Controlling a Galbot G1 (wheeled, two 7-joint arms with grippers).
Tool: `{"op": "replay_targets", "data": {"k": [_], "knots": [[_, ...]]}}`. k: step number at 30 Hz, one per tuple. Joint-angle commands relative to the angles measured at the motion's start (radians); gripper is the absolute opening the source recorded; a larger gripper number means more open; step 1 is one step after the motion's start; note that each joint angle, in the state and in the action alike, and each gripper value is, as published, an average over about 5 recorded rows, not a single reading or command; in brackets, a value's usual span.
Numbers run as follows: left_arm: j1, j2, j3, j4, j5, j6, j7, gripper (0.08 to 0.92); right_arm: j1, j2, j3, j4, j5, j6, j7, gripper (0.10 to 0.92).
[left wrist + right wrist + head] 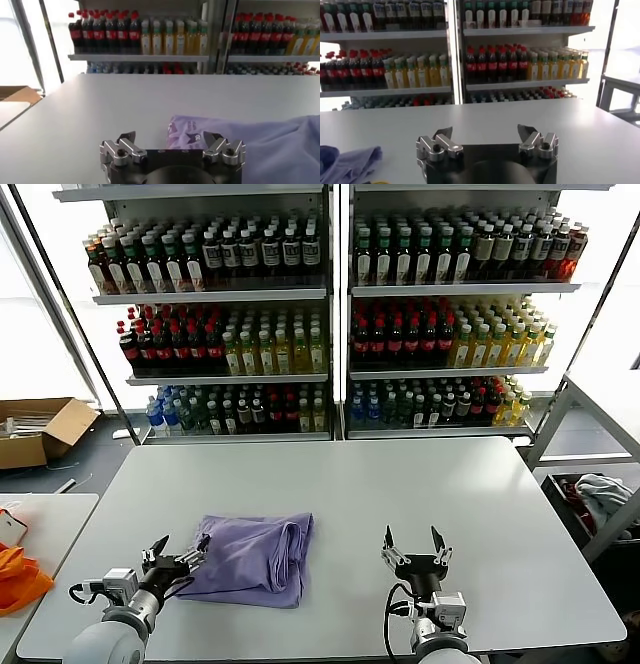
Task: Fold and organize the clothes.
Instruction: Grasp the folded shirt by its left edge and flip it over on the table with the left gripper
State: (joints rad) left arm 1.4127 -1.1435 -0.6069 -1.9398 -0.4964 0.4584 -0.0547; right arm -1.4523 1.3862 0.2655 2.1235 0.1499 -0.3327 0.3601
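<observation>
So I'm sitting at the big pale grey table (480, 514) with the drinks shelves (330, 314) behind it, and the lavender thin-fabric T-shirt (255, 559) is lying on the table toward my left side, already bunched into a rough folded rectangle with ridges running along its right half.

My left gripper (177, 563) is hovering right at the shirt's near-left edge with its jaws spread wide and nothing in them; in the left wrist view a bit of dark print is showing on the corner (187, 136) just ahead of the fingers (220, 145). My right gripper (417, 548) is waiting over bare table, well apart from the shirt, also fully released.

I'm reckoning the step is pinching that left edge to fold or square it up. The fabric is looking floppy, so I'm planning to go low, catch all the layers at once, and keep the lift small so the stack isn't sliding apart. Probably bringing the right one in to pin the far side.
</observation>
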Motion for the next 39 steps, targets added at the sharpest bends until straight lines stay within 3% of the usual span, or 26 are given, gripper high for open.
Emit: {"op": "replay_targets", "data": {"k": [1,13,29,36,39], "knots": [[-0.002,0.006,-0.010,0.036,-0.079,0.023,0.027,0.823,-0.006,0.000,0.000,0.002,0.000,0.001,0.001,0.823],[-0.004,-0.002,0.002,0.048,-0.138,0.039,0.056,0.804,-0.014,0.006,0.000,0.007,-0.004,0.004,0.001,0.823],[-0.001,-0.053,0.023,0.061,-0.111,0.043,0.067,0.360,-0.014,-0.001,0.003,0.012,0.001,0.011,-0.004,0.823],[0.012,-0.043,-0.009,0.048,-0.085,0.030,0.050,0.162,-0.011,-0.009,0.005,0.012,0.007,0.013,-0.005,0.823],[0.010,-0.023,-0.054,0.025,-0.059,0.010,0.035,0.119,-0.003,-0.015,0.007,0.010,0.012,0.011,-0.005,0.823]]}}
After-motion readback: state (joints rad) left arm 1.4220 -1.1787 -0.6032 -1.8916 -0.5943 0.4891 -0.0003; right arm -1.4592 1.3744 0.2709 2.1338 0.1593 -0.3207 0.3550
